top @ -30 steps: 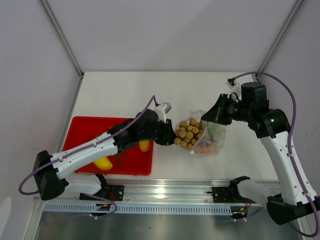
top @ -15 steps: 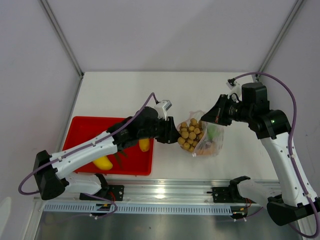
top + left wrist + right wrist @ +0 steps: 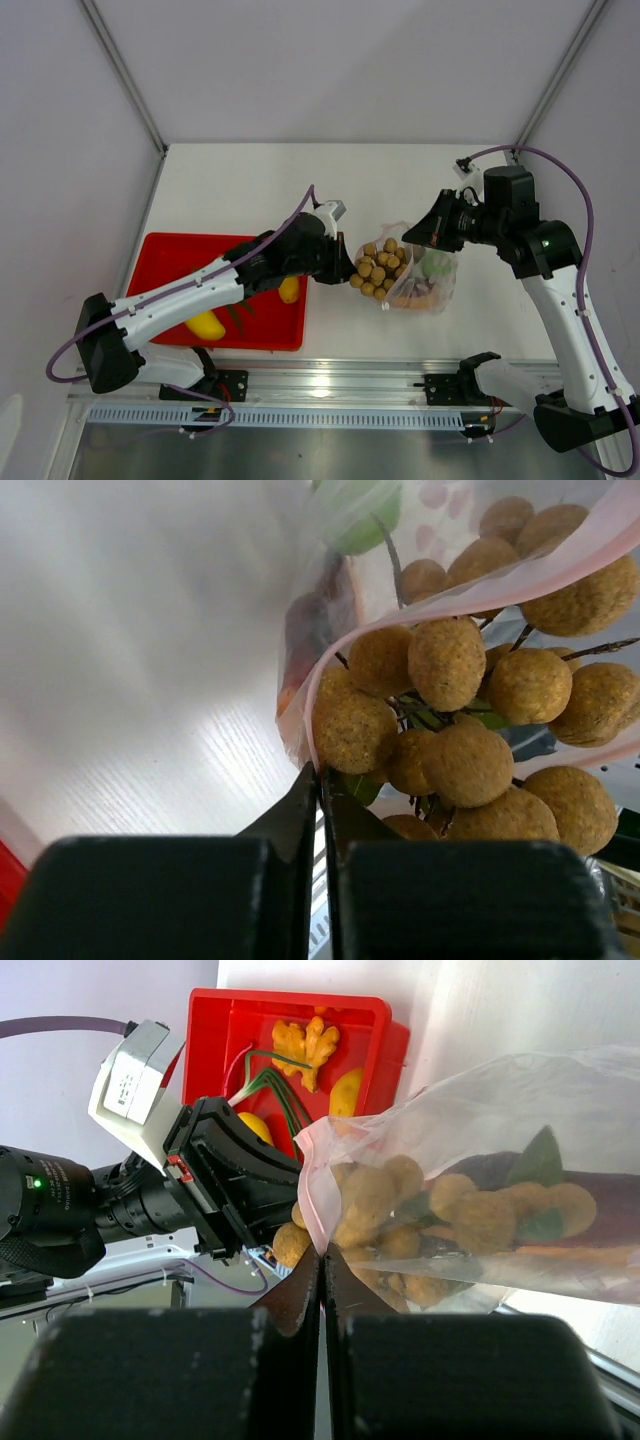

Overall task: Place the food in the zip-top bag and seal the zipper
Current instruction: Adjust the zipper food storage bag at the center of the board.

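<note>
Seeing red tray (image 3: 170,250) at left, yellow toy food (image 3: 206,325) inside. Our left gripper (image 3: 345,272) clenched on left rim of zip-top bag (image 3: 428,288), mid-table. Small tan balls (image 3: 375,268) crowd bag mouth. Our right gripper (image 3: 420,240) pinches far-right rim.

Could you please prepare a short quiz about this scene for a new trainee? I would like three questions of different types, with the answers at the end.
1. True or false: the tan balls sit at the mouth of the zip-top bag.
2. Choose one. The right claw is: A) open, holding nothing; B) shut on the edge of the bag; C) shut on a tan ball.
3. Fill the gap: the zipper along the bag's mouth is ____ in colour.

Key: 1 true; 2 B; 3 pink.
</note>
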